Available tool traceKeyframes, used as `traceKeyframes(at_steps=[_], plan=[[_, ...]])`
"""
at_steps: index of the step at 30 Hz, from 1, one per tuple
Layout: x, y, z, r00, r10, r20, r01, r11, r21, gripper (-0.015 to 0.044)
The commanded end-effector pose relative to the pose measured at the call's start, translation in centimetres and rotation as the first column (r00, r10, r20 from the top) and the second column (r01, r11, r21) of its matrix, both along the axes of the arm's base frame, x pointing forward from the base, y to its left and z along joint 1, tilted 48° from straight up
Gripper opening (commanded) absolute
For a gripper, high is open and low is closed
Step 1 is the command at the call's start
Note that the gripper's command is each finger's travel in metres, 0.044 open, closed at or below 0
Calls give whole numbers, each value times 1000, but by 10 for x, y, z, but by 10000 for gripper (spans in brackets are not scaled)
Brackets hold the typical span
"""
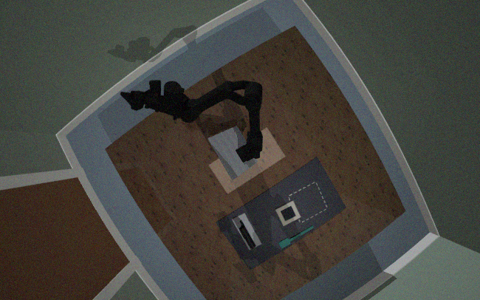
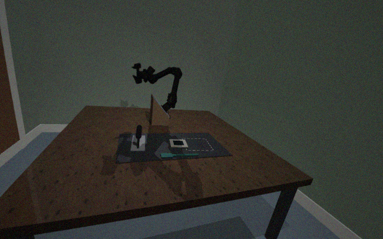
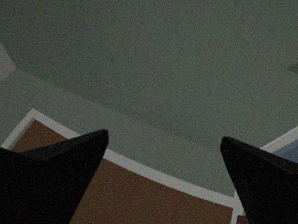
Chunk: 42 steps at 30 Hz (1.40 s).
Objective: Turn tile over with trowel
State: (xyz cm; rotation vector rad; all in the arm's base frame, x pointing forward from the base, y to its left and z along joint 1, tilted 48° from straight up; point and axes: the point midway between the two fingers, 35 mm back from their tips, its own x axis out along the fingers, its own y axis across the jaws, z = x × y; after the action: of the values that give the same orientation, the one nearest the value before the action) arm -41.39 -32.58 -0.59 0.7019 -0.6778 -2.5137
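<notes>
The tile point(image 1: 288, 213) point(image 2: 178, 143), cream with a dark square mark facing up, lies flat on the dark mat point(image 1: 314, 169) point(image 2: 220, 152). It overlaps the left edge of the dashed outline point(image 1: 316, 182) point(image 2: 213, 150). What looks like the trowel point(image 1: 248, 226) point(image 2: 142, 142), a pale rectangular blade with a dark handle standing above it, rests on the mat's left part. My gripper point(image 1: 127, 99) point(image 2: 133, 71) point(image 3: 165, 140) is open and empty, raised high and far back-left of the tile and trowel. The wrist view shows neither of them.
A teal flat-bladed tool point(image 1: 285, 242) point(image 2: 166, 155) lies along the mat's front edge, in front of the tile. A tall slanted panel point(image 1: 222, 143) point(image 2: 158, 115) stands on a pale base point(image 1: 273, 151) between the arm's base and the mat.
</notes>
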Motion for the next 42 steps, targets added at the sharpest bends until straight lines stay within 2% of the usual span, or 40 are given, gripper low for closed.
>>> traceKeyframes(at_steps=[1,11,21,25,39,42], plan=[[0,0,0,1000,0,0,0,1000,0,374],[0,0,0,1000,0,0,0,1000,0,111],[0,0,0,1000,0,0,0,1000,0,100],[0,0,0,1000,0,0,0,1000,0,0],[0,0,0,1000,0,0,0,1000,0,0],[0,0,0,1000,0,0,0,1000,0,79]])
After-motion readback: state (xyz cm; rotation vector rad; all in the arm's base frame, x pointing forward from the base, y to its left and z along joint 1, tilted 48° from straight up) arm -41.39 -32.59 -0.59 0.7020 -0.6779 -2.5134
